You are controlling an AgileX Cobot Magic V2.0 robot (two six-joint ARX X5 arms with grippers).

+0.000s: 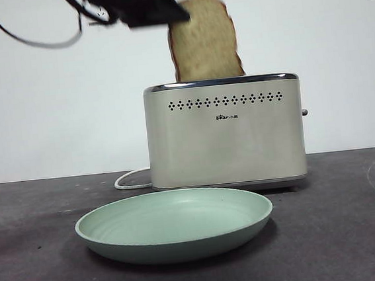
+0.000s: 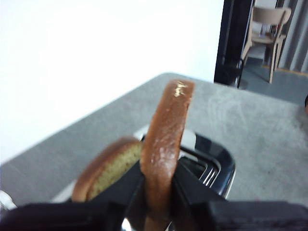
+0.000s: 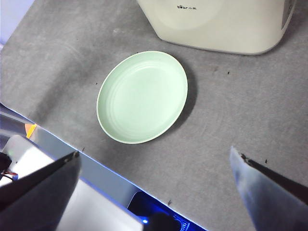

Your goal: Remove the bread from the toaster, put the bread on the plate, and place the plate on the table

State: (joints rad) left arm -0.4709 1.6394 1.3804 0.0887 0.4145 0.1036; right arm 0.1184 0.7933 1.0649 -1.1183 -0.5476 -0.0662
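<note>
Up above the toaster (image 1: 225,133), the left hand (image 2: 158,192) is clenched on the bread (image 1: 204,40), its two black jaws pressed against the slice's faces high up near the crust. The slice stands upright and most of it is clear of the chrome rim, its lower edge right at the slot. A second slice (image 2: 108,168) sits lower beside it in the toaster. The toaster stands towards the back edge of the desk (image 1: 356,230), its white cord (image 1: 131,179) trailing at its side. The plate (image 1: 174,223) lies flat on the desk just in front of the toaster, bare. The right hand (image 3: 154,192) hangs released above the front edge of the desk, jaws wide apart, looking down at the plate.
</note>
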